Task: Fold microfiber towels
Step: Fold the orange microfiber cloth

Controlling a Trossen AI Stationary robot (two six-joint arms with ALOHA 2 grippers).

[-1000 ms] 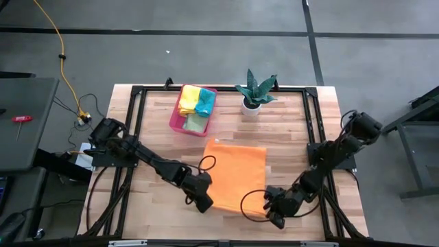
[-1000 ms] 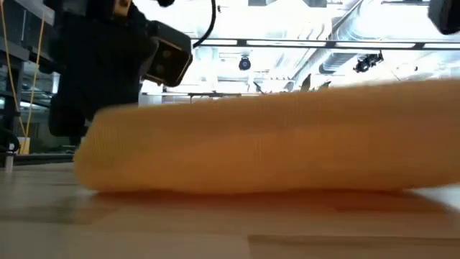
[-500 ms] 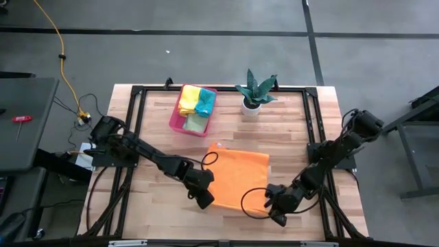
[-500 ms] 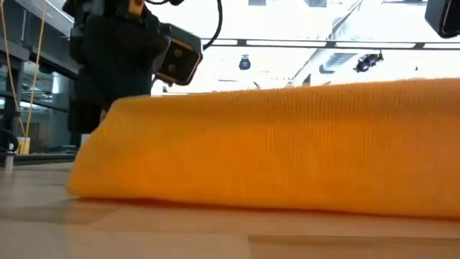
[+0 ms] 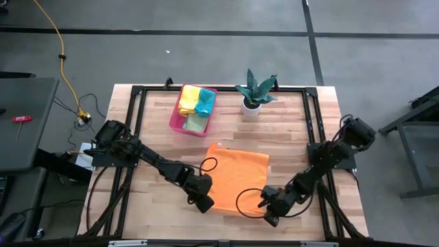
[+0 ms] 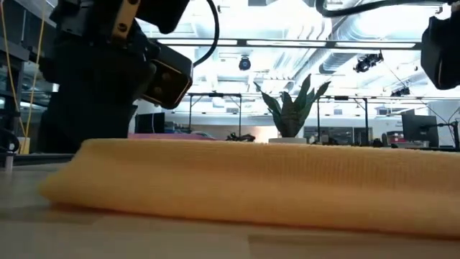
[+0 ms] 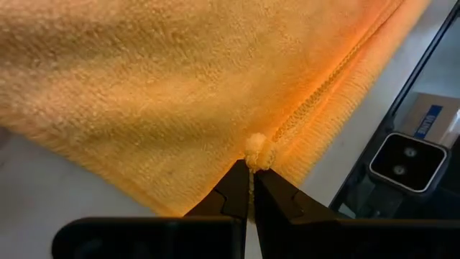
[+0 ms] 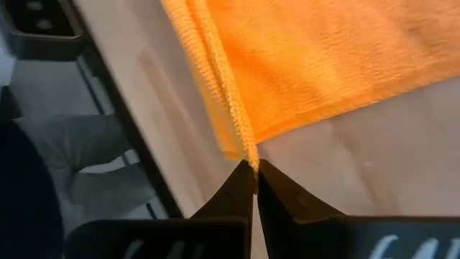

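Orange towel: the orange microfiber towel point(image 5: 235, 177) is spread flat on the wooden table point(image 5: 295, 130), near its middle and toward the front edge, with two layers seen along one edge in the right wrist view point(image 8: 302, 65). In the low view it is seen as a low, wide band point(image 6: 273, 187) across the table top.

Left gripper: the left gripper point(image 5: 204, 203) is placed at the towel's front left corner. In the left wrist view its fingers point(image 7: 233, 193) are seen pressed together, with a small bunched tuft of the towel's hem point(image 7: 256, 152) pinched at their tips.

Right gripper: the right gripper point(image 5: 269, 218) is placed at the towel's front right corner. In the right wrist view its fingers point(image 8: 241, 191) are seen pressed together on the corner of the doubled edge point(image 8: 246, 155).

Other towels: a yellow towel point(image 5: 188, 99), a teal towel point(image 5: 205, 102) and a light green towel point(image 5: 197, 122) are held in the pink tray point(image 5: 174, 118), behind the orange towel and apart from it.

Potted plant: a small plant in a white pot point(image 5: 252, 105) is stood just right of the tray, near the table's back edge; it is also seen beyond the towel in the low view point(image 6: 291, 108).

Table frame: a black metal frame point(image 5: 226, 88) is run around the table top.
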